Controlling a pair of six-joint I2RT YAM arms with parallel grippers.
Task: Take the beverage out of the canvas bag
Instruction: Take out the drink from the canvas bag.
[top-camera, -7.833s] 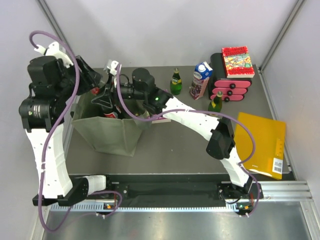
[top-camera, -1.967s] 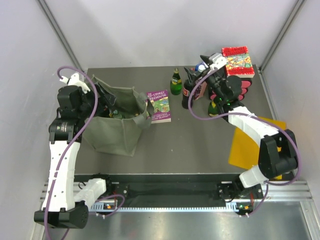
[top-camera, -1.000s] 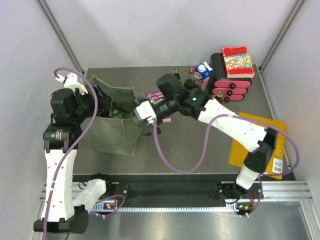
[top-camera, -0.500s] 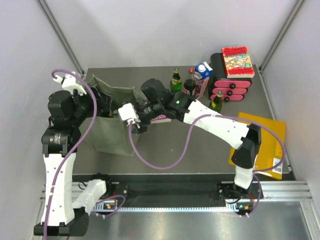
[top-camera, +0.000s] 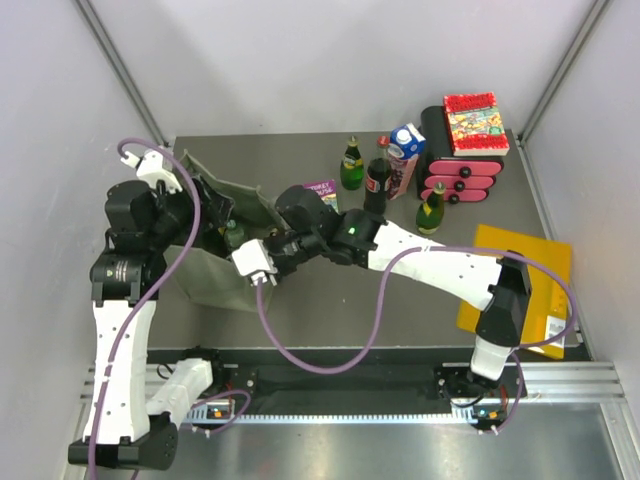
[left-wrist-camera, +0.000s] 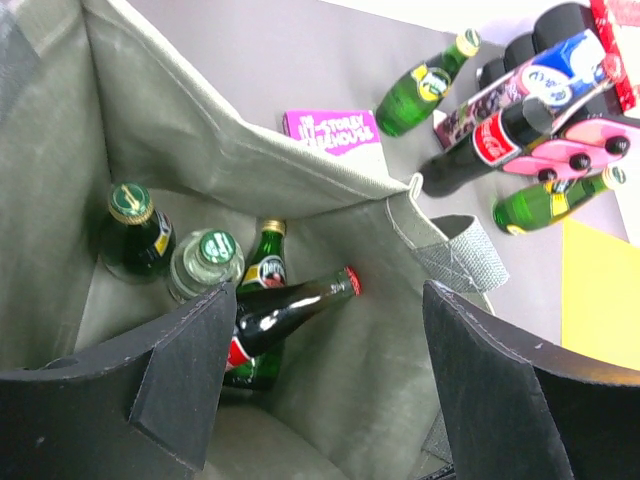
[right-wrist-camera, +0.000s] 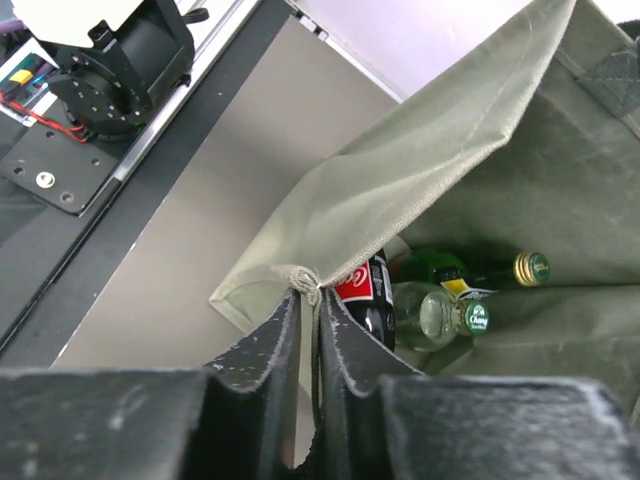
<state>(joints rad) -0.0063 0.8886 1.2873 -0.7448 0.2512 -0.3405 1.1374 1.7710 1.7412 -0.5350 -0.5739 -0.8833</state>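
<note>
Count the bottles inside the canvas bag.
4 in the canvas bag, left wrist view: a dark green bottle far left, a clear bottle next to it, a lighter green bottle beside that, and a cola bottle lying tipped in front. Folds of cloth may hide more.

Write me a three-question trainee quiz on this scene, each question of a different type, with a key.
1. True or false: the right pincer is shut on the bag's rim.
2. How many bottles show inside the bag in the left wrist view? A) two B) four C) six
3. Fill in: the cola bottle in the bag has a ____ cap.
Key: 1 true; 2 B; 3 red.
</note>
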